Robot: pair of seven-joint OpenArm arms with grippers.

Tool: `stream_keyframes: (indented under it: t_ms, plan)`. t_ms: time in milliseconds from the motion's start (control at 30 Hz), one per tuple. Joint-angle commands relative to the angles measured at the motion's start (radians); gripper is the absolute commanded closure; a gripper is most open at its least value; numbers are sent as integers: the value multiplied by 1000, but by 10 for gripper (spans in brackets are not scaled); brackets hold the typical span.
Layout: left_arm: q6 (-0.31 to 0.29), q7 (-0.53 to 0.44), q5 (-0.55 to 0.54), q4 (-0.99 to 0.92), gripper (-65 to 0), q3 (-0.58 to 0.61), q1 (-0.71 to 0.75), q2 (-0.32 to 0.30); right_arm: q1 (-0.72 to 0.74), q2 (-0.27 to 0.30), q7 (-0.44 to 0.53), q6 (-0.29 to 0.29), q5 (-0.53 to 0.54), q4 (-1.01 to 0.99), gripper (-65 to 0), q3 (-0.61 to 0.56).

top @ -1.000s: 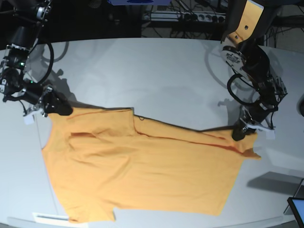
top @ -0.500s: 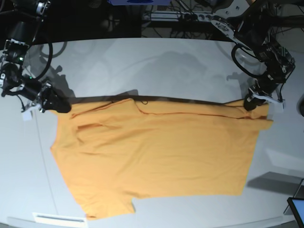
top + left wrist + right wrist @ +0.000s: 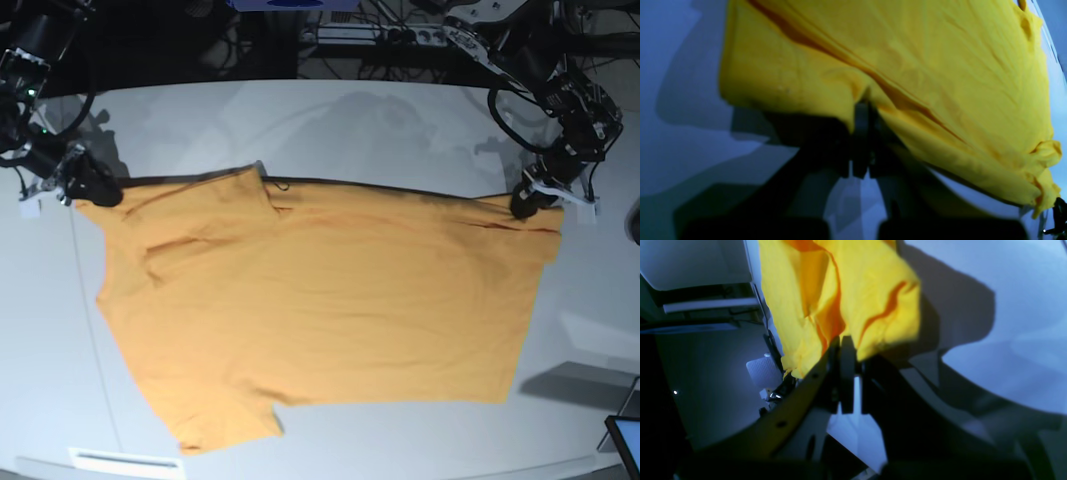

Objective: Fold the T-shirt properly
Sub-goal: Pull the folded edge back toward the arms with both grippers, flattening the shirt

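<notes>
We have lifted and stretched the plain orange-yellow thin-fabric T-shirt (image 3: 310, 310) wider across frame centre on the pale table (image 3: 330, 120); left gripper (image 3: 527, 200) and right gripper (image 3: 95, 190) stay clamped on its top edge, ready for folding.

Pretty plain setup here: a big pale grey-white table (image 3: 330, 130) with a rounded far edge takes up nearly the whole base view, matte enough to show soft shadows across its upper half. Behind it, from about 10 to 2 o'clock, everything is dark, with a tangle of cables (image 3: 395, 20) and a power strip (image 3: 425, 37) around 1 o'clock. A white label strip (image 3: 125, 461) sits at 7 o'clock, and a screen corner (image 3: 627, 440) pokes in at 4 o'clock.
</notes>
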Motion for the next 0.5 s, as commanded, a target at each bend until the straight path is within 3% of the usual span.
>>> stream_keyframes:
  t_ms: [0,200,467]
  plan:
    - [10,23,46,14,0,-1,21,-15,-3,21,10,-5,-5,10,-3,9]
    - [10,25,46,156,0,-1,111,19,-26,20,10,-5,-5,12,-3,9]
    - [10,130,46,302,0,-9,142,42,-85,17,14,-3,-3,56,-3,12]
